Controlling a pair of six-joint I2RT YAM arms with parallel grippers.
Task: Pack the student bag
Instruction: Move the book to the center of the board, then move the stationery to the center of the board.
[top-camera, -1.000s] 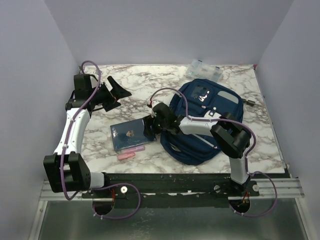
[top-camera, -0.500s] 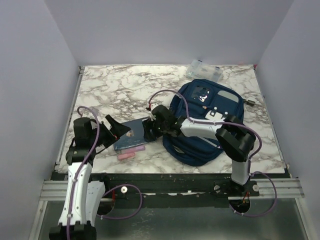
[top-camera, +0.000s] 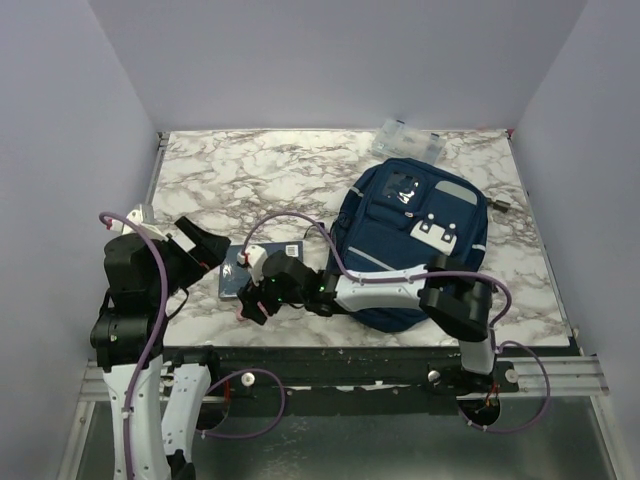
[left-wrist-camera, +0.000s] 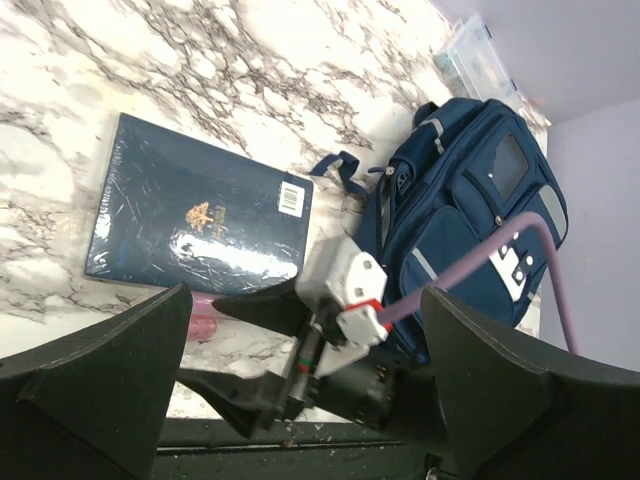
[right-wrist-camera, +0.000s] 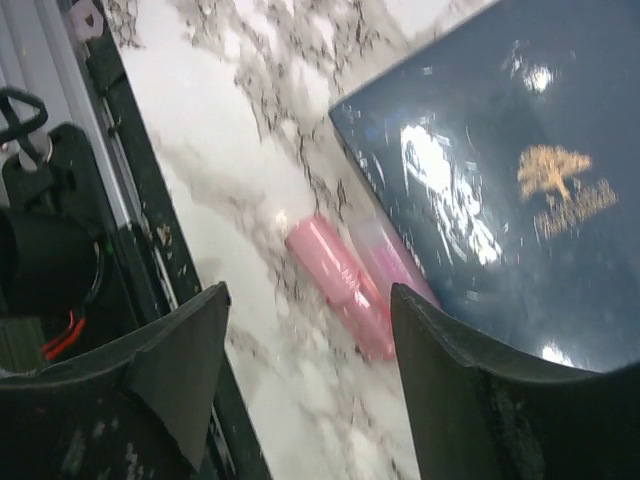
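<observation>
bag: large navy blue fabric backpack (top-camera: 415, 235) is lying at 3 o'clock on white marble tabletop (top-camera: 250, 170) | handling: probably soft, bulky, sagging; top carry loop (left-wrist-camera: 335, 165) is offering best hold | left jaws gaping, empty | right jaws open, hovering above pink cylinder (right-wrist-camera: 340, 280)

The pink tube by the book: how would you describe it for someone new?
Find the navy backpack on the marble table; a dark blue book lies to its left. The pink tube lies along the book's near edge. It is one of two pink things side by side, small and slim.
</observation>
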